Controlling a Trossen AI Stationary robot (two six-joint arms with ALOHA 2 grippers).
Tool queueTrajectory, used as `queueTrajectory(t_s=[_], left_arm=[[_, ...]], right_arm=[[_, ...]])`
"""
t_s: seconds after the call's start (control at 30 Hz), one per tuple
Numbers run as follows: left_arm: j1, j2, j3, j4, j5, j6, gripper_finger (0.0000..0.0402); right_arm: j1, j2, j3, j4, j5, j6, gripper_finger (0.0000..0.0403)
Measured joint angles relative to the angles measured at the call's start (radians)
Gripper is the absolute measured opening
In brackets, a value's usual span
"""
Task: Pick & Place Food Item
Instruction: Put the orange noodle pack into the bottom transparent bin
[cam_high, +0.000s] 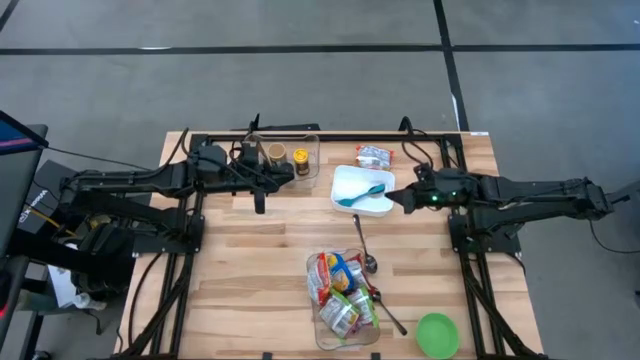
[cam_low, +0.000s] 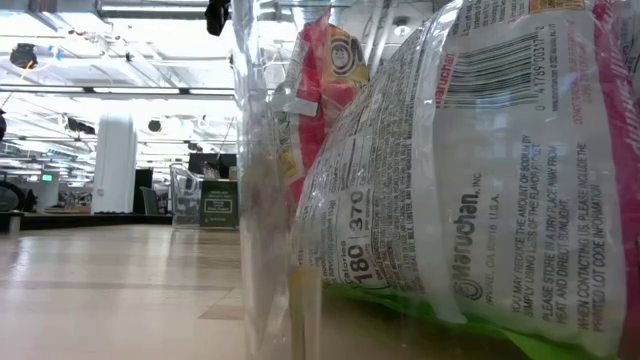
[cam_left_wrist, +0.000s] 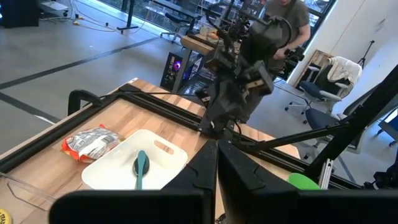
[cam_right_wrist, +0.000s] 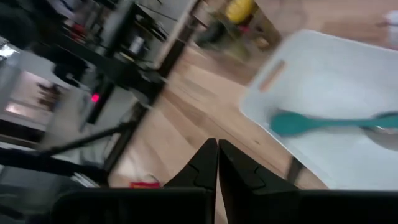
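Several food packets (cam_high: 338, 290) lie in a clear bin (cam_high: 312, 300) at the table's near middle; the low view shows one noodle packet (cam_low: 480, 180) pressed against the bin's wall (cam_low: 262, 200). Another packet (cam_high: 374, 154) lies flat on the table by the far edge, behind a white tray (cam_high: 350, 178) that holds a teal spoon (cam_high: 360, 193). My left gripper (cam_high: 282, 182) hovers shut and holds nothing, left of the tray (cam_left_wrist: 112, 171). My right gripper (cam_high: 391, 200) hovers shut and holds nothing at the tray's right edge (cam_right_wrist: 348, 149), by the spoon's bowl end.
A clear container (cam_high: 290, 155) with two jars stands at the far edge beside my left gripper. One metal spoon lies between the tray and the bin, another at the bin's right side, and a green bowl (cam_high: 437, 335) sits at the near right. A person (cam_left_wrist: 292, 18) stands beyond the table.
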Motion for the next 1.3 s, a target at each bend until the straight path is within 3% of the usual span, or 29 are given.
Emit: queueTrajectory(t_s=[0.13, 0.47, 0.9, 1.3], left_arm=[[0.000, 0.000, 0.000, 0.000, 0.000, 0.000, 0.0008], [0.000, 0.000, 0.000, 0.000, 0.000, 0.000, 0.0008], [0.000, 0.000, 0.000, 0.000, 0.000, 0.000, 0.0006], [0.000, 0.000, 0.000, 0.000, 0.000, 0.000, 0.0006]], right_arm=[[-0.010, 0.000, 0.000, 0.087, 0.001, -0.009, 0.0008], [-0.070, 0.000, 0.000, 0.202, 0.003, -0.215, 0.0008], [-0.214, 0.000, 0.000, 0.230, 0.002, -0.177, 0.0008], [-0.433, 0.000, 0.000, 0.225, 0.002, -0.174, 0.0008]])
